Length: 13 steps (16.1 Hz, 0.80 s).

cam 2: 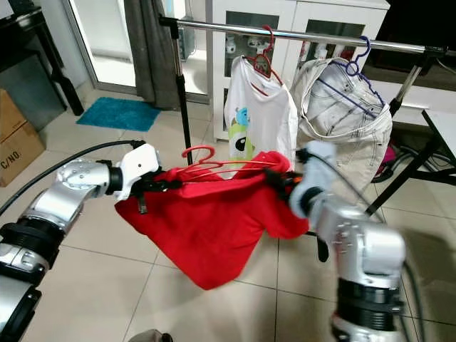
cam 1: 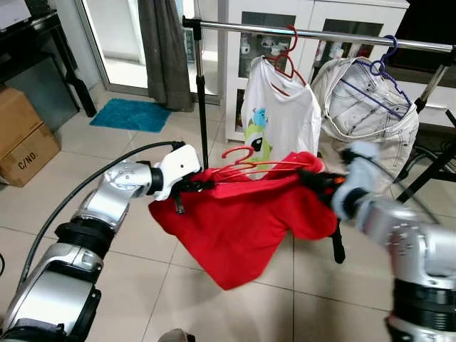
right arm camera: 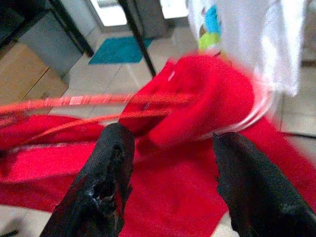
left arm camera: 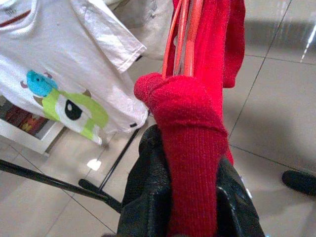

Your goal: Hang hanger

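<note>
a red garment (cam 1: pixel 242 221) hangs on a red wire hanger (cam 1: pixel 246 165), held out level between the 2 arms in front of a clothes rail (cam 1: pixel 320 33). the left pincer (left arm camera: pixel 190 158) is clamped on a bunched end of the red garment at the hanger's left end; in the left wrist view the knit fabric fills the gap between the 2 black fingers (left arm camera: pixel 145 187), and the hanger's thin wires run out from the bunch. the right pincer (right arm camera: pixel 173 168) is at the other end of the garment, blurred in the head views; in the right wrist view its 2 fingers (right arm camera: pixel 106 182) stand wide apart with red cloth and the hanger's wires beyond them, and nothing is pinched between them. whether the fingertips touch the cloth cannot be told.

the hanger's hook (cam 2: pixel 198 151) points up, below the rail and not on it. the loose part of the garment droops toward the tiled floor (cam 1: pixel 107 153) without reaching it.

on the rail hang 2 other pieces: a white t-shirt (cam 1: pixel 279 117) with a green 1-eyed cartoon print, on a red hanger, and a pale pair of jeans (cam 1: pixel 370 107) on a blue hanger. behind the rail stands a white cabinet (cam 1: pixel 306 18) with glass doors. to the left are a blue mat (cam 1: pixel 132 114), a grey curtain (cam 1: pixel 164 50) and cardboard boxes (cam 1: pixel 25 142).
</note>
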Tool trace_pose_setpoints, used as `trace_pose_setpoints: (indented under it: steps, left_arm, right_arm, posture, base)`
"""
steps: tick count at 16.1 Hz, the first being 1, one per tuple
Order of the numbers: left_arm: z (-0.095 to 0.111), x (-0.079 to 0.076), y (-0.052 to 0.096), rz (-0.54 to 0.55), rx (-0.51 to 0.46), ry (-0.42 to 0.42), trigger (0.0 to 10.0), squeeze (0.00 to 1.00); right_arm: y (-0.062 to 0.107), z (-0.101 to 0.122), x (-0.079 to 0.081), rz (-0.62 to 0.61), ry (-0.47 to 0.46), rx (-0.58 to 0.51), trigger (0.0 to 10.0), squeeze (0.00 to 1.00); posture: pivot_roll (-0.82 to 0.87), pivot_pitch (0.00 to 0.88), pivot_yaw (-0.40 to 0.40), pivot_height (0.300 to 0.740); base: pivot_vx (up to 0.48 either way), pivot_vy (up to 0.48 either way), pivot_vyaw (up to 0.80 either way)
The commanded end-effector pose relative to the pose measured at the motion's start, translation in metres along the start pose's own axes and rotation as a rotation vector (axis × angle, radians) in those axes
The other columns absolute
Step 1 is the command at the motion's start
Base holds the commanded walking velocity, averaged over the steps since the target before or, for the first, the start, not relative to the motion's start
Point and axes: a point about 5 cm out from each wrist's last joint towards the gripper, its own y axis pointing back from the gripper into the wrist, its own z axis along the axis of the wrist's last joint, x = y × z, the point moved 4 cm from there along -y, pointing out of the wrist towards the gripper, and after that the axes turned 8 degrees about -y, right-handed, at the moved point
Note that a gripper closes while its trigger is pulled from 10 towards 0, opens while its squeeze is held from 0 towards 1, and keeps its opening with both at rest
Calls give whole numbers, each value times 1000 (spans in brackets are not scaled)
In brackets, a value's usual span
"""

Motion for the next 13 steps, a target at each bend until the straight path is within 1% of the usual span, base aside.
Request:
trace_pose_setpoints:
  steps: [1, 2, 3, 4, 5, 6, 7, 8, 13]
  left_arm:
    - [10, 9, 4, 44, -34, -13, 0, 0]
    - [12, 8, 3, 42, -45, -13, 0, 0]
    - [14, 6, 3, 36, -54, -14, 0, 0]
    - [14, 5, 3, 33, -55, -14, 0, 0]
    - [14, 4, 3, 31, -57, -14, 0, 0]
    - [14, 3, 3, 31, -56, -13, 0, 0]
    - [14, 3, 3, 30, -57, -11, 0, 0]
    - [14, 2, 4, 29, -56, -11, 0, 0]
    - [14, -2, 2, 24, -55, -7, 0, 0]
  right_arm:
    - [0, 2, 1, -14, 5, 2, 10000, 0]
    - [-5, -2, 3, -14, -50, 4, 10000, 0]
    - [-8, -4, 2, -31, -86, 4, 10000, 0]
    - [-9, -4, 1, -43, -101, 1, 10000, 0]
    - [-10, -4, -2, -62, -118, -9, 4157, 0]
    - [-10, -2, -6, -78, -127, -20, 3059, 0]
    - [-10, 1, -10, -95, -137, -31, 627, 0]
    - [-10, 2, -13, -108, -142, -41, 0, 0]
    - [-10, 5, -16, -118, -157, -57, 0, 0]
  posture:
    - [-121, 0, 4, 740]
    - [-119, 0, 2, 740]
    - [-118, 0, 1, 740]
    - [-117, 0, -1, 740]
    - [-116, 0, -3, 740]
    - [-116, 0, -5, 740]
    - [-115, 0, -8, 740]
    - [-116, 0, -9, 740]
    - [-116, 0, -13, 740]
  base:
    - [0, 0, 0]
    - [0, 0, 0]
    - [0, 0, 0]
    - [0, 0, 0]
    - [0, 0, 0]
    - [0, 0, 0]
    - [0, 0, 0]
    - [0, 0, 0]
    - [0, 0, 0]
